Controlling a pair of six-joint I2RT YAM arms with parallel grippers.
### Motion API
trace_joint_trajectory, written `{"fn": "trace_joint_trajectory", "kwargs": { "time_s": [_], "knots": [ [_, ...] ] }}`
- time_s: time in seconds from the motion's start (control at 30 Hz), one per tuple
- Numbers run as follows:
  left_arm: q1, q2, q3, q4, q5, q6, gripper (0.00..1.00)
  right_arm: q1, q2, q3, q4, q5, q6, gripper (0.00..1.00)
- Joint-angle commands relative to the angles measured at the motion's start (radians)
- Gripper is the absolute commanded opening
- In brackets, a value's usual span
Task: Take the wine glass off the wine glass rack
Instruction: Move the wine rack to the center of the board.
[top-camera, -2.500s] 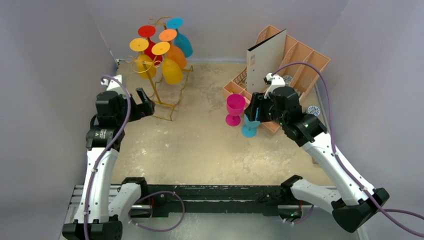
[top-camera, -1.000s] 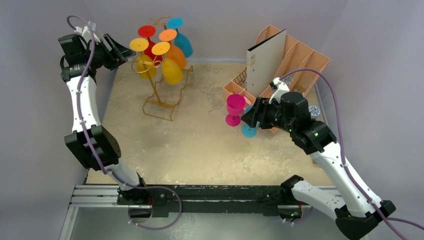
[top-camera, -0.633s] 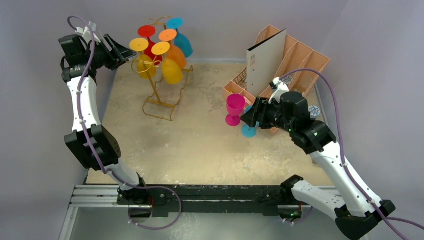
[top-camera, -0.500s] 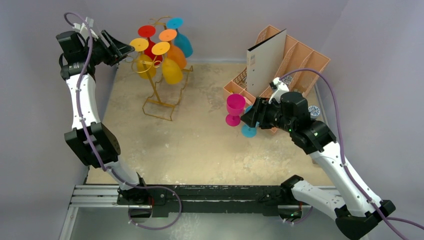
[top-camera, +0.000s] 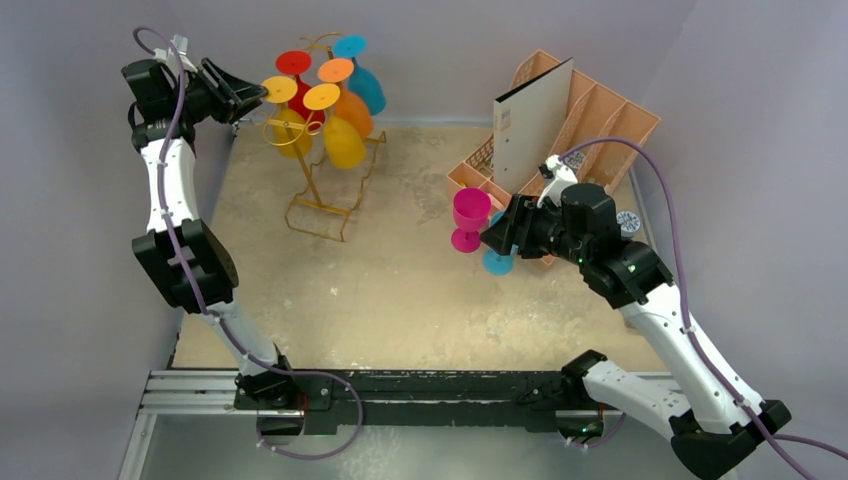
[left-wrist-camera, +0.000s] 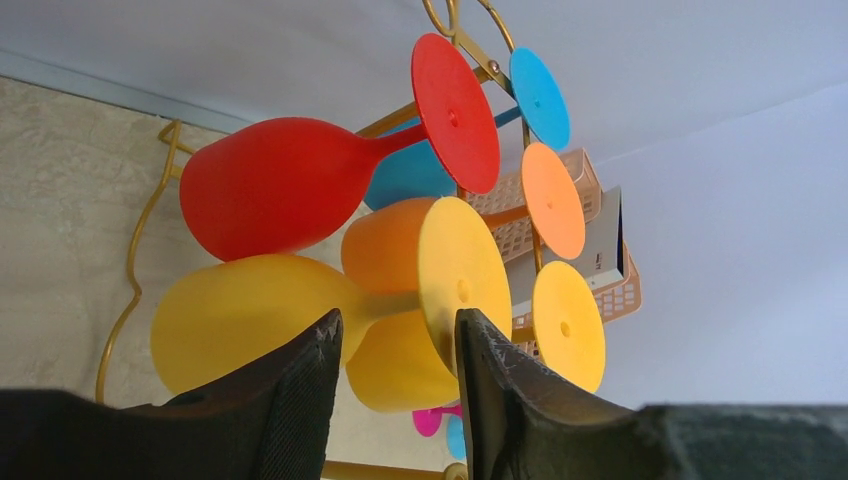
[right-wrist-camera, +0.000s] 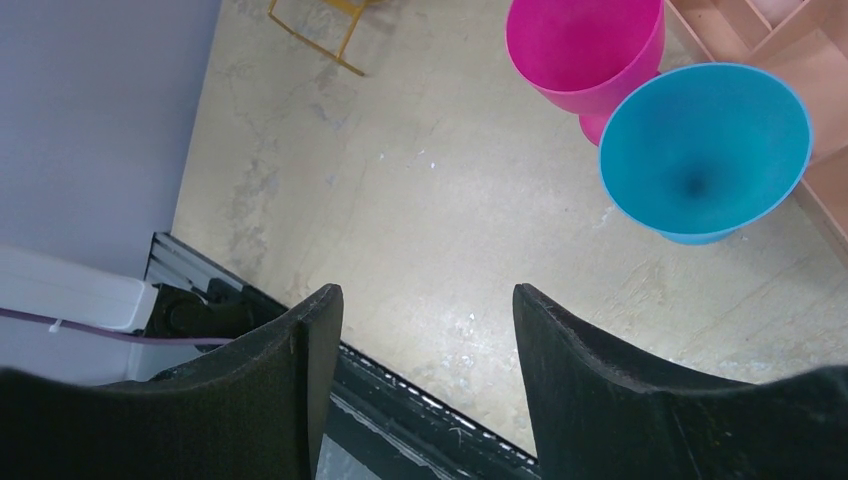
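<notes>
Up by rack (top-camera: 313, 187), left gripper (top-camera: 250, 95) edged closer

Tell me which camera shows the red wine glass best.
Left wrist: the red wine glass shows large, with bowl, stem and foot all clear. Top external shows mainly its foot; yellow glasses hide most of the bowl. Right wrist misses it.

The left arm is raised high, its gripper (top-camera: 246, 95) level with the top of the wine glass rack (top-camera: 313, 190) just left of it, jaws parted. The right gripper (top-camera: 491, 239) sits high too, well to the rack's right, jaws spread.
</notes>
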Motion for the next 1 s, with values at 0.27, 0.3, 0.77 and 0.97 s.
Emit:
{"fn": "trace_joint_trajectory", "kwargs": {
  "time_s": [0.27, 0.3, 0.77, 0.97],
  "knots": [
    [0.004, 0.047, 0.086, 0.124, 0.054, -0.116, 0.37, 0.002, 0.004, -0.006, 0.015, -0.033, 0.018, 0.66],
    [0.004, 0.05, 0.09, 0.119, 0.061, -0.114, 0.37, 0.001, 0.004, -0.006, 0.014, -0.033, 0.018, 0.66],
    [-0.024, 0.091, 0.16, 0.01, 0.117, -0.05, 0.24, 0.001, 0.011, -0.003, 0.012, -0.035, 0.037, 0.66],
    [-0.025, 0.063, 0.127, -0.041, 0.111, -0.037, 0.11, 0.001, 0.012, -0.005, 0.012, -0.033, 0.037, 0.66]
  ]
}}
